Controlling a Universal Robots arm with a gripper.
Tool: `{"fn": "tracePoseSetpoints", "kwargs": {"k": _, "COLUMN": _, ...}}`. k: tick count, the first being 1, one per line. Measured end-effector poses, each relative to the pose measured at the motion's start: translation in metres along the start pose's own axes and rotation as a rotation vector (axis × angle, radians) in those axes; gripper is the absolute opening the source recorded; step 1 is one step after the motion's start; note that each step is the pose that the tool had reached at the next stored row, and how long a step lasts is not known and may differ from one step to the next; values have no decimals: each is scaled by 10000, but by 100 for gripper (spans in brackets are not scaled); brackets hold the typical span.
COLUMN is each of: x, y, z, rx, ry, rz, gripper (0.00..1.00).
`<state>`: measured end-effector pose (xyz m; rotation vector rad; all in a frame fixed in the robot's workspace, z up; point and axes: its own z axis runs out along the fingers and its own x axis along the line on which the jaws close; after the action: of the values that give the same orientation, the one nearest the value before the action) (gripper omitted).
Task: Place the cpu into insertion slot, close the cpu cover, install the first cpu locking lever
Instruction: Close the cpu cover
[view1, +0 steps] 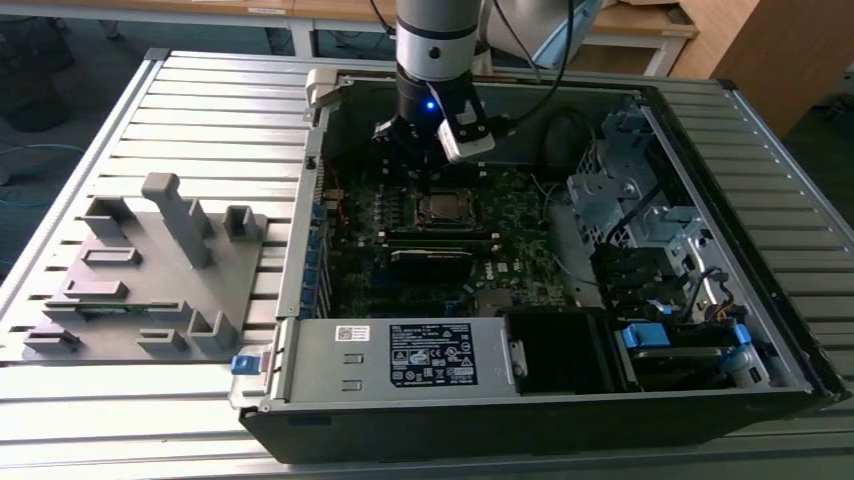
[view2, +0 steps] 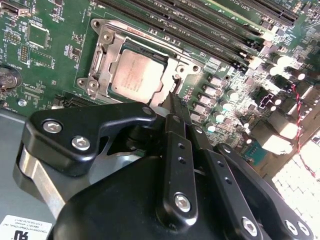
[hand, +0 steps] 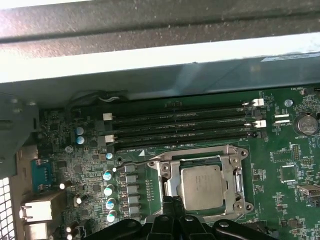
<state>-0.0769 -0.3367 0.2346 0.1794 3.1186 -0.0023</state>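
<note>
Pincer (view2: 172, 100) is nearest the lens in both wrist views. Black fingers (view2: 176, 150) are drawn together to one tip, nothing seen between them. The tip sits right at the edge of the cpu cover (view2: 104, 54); touching or just off it, can't tell. The cover lies flat on the socket, its silver frame around the cpu (view2: 136, 75), which is seated in the open centre with its grey top showing. A thin dark rod (hand: 134, 163) runs out from one corner of the cover across the board. Small capacitors (hand: 108, 190) stand just beside the cover. Memory slots (hand: 180, 125) lie on the far side of the cover from the pincer, parallel to its edge. Exterior view: the arm (view1: 438, 40) comes down into the open computer case (view1: 534, 430), pincer above the cover. A grey fixture (view1: 147, 270) sits on the slatted table (view1: 200, 100), well apart from the cover, outside the case to the exterior view's left.
</note>
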Motion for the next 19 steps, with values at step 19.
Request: {"fn": "tracePoseSetpoints", "kwargs": {"k": 19, "x": -1, "y": -1, "z": -123, "rx": 0, "ry": 0, "rz": 0, "gripper": 10}}
